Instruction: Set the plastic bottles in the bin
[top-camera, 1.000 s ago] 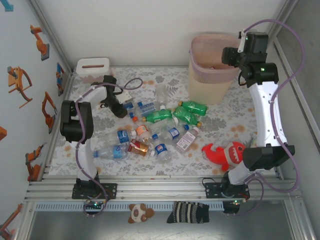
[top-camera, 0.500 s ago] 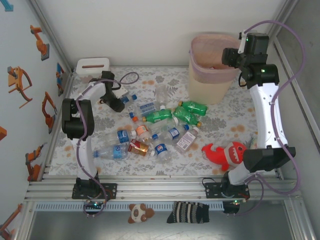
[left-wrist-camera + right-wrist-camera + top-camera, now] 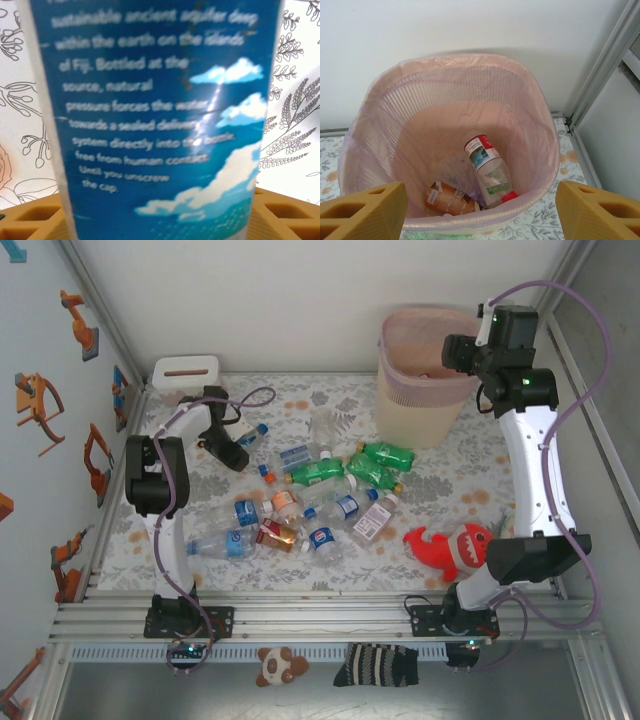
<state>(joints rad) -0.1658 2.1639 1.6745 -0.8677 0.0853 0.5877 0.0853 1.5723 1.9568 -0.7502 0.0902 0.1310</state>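
Over the bin [image 3: 445, 60], right gripper [image 3: 480, 212] gapes empty (likely its drop spot); left gripper [image 3: 232, 443] straddles a bottle [image 3: 160, 125], clamping unclear.

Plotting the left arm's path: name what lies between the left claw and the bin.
In the top view, several clear and green bottles sit between the left claw and the bin.

The bin [image 3: 415, 415], a tall beige basket with a pale pink lining, stood upright at the far right. Inside it lay a clear bottle with a red cap [image 3: 487, 172] and an orange-labelled bottle [image 3: 447, 197]. The other plastic bottles [image 3: 320, 495], clear or green, lay scattered on their sides in the middle. One blue-labelled bottle [image 3: 160, 125] was apart, far left.
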